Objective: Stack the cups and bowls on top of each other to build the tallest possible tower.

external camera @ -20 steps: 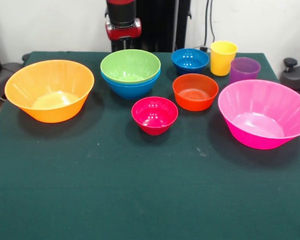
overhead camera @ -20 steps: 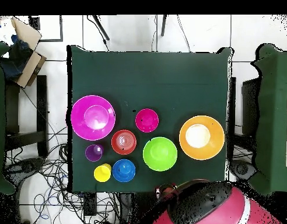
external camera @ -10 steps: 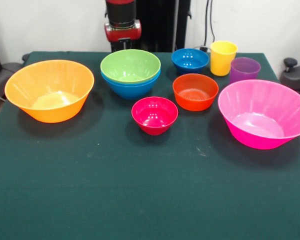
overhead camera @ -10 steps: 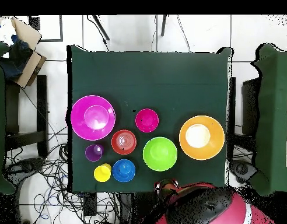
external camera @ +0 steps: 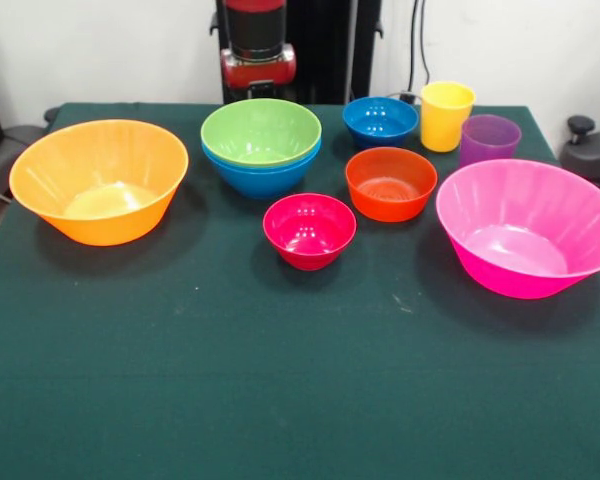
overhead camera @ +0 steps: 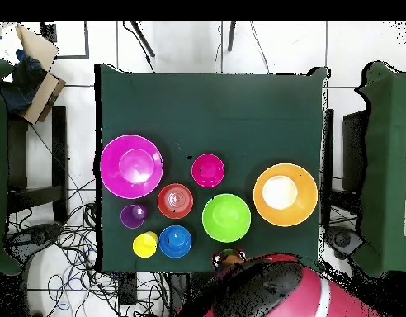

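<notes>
All bowls stand apart on the green table (external camera: 280,380) except one pair: a green bowl (external camera: 261,132) nested in a light blue bowl (external camera: 262,178). A large orange bowl (external camera: 98,180) is at the left and a large pink bowl (external camera: 530,225) at the right. Between them are a crimson bowl (external camera: 309,230), an orange-red bowl (external camera: 390,183) and a dark blue bowl (external camera: 380,120). The yellow cup (external camera: 446,115) and purple cup (external camera: 488,140) stand upright at the back right. The arm's red and black end (external camera: 258,50) hangs behind the green bowl, touching nothing. Its gripper's state does not show.
Overhead, the arm's red bulk (overhead camera: 268,289) overhangs the table edge beside the green bowl (overhead camera: 226,217). Cables lie on the floor by the yellow cup (overhead camera: 144,244). Dark chairs (overhead camera: 388,165) flank the table and a cardboard box (overhead camera: 33,74) sits at the upper left.
The arm's end has shifted slightly to the right in the front view, behind the green bowl. No bowl or cup has moved.
</notes>
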Action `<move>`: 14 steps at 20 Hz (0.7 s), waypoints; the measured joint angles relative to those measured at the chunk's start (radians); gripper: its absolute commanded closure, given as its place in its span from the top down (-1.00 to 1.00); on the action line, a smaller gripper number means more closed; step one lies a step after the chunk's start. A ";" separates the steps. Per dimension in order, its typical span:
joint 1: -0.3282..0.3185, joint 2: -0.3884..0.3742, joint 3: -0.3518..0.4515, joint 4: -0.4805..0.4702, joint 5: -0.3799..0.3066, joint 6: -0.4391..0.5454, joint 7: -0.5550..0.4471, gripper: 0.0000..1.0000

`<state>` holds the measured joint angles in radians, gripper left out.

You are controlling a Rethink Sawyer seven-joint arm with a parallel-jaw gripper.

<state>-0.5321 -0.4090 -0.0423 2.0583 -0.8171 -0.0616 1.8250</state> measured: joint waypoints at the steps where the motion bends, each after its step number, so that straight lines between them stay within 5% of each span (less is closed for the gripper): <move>1: 0.008 0.002 0.000 -0.001 0.007 0.000 0.000 1.00; 14: 0.084 0.007 0.000 -0.020 0.081 0.000 0.000 1.00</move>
<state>-0.4483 -0.4024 -0.0422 2.0386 -0.7359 -0.0614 1.8250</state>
